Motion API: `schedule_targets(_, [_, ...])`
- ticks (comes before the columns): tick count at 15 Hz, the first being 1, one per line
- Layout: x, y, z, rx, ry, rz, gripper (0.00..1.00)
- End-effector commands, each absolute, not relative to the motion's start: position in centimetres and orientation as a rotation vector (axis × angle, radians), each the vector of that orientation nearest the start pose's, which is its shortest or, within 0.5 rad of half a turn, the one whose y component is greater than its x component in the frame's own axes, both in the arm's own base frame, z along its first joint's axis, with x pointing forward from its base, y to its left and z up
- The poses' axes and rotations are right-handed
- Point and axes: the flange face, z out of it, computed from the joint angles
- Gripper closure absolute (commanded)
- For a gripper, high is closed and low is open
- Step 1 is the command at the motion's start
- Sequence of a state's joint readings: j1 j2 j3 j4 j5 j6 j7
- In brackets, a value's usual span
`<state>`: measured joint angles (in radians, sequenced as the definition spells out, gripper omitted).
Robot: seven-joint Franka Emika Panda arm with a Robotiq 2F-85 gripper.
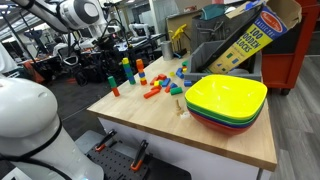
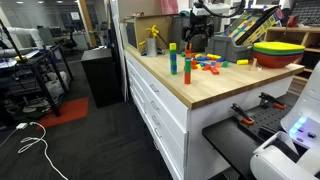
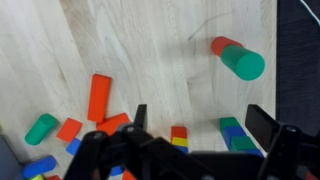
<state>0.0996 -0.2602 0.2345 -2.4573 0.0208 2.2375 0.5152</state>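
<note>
My gripper (image 3: pixel 200 120) is open and empty, hovering above the wooden table. It shows in both exterior views (image 1: pixel 107 52) (image 2: pixel 197 30). Between its fingers in the wrist view stand a red-yellow-blue block stack (image 3: pixel 179 135) and, nearer the right finger, a green-blue-green stack (image 3: pixel 232 133). A red cylinder tower with a green top (image 3: pixel 238 58) stands farther off. A long orange block (image 3: pixel 98 97), a green cylinder (image 3: pixel 42 128) and several small coloured blocks lie to the left. The block towers also show in the exterior views (image 1: pixel 127 68) (image 2: pixel 172 58).
A stack of bowls with a yellow one on top (image 1: pixel 225 100) (image 2: pixel 278 52) stands on the table (image 1: pixel 200 135) near its edge. A tilted wooden-blocks box (image 1: pixel 250 40) leans behind it. Loose blocks (image 1: pixel 155 88) lie between the towers and the bowls.
</note>
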Motion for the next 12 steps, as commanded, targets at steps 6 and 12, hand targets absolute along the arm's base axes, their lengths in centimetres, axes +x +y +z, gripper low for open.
schedule_targets(6, [43.1,10.4,39.6,-3.299,0.404,-0.029,0.0])
schedule_targets(12, [42.7,10.8,38.6,-3.256,0.338,0.041,0.0])
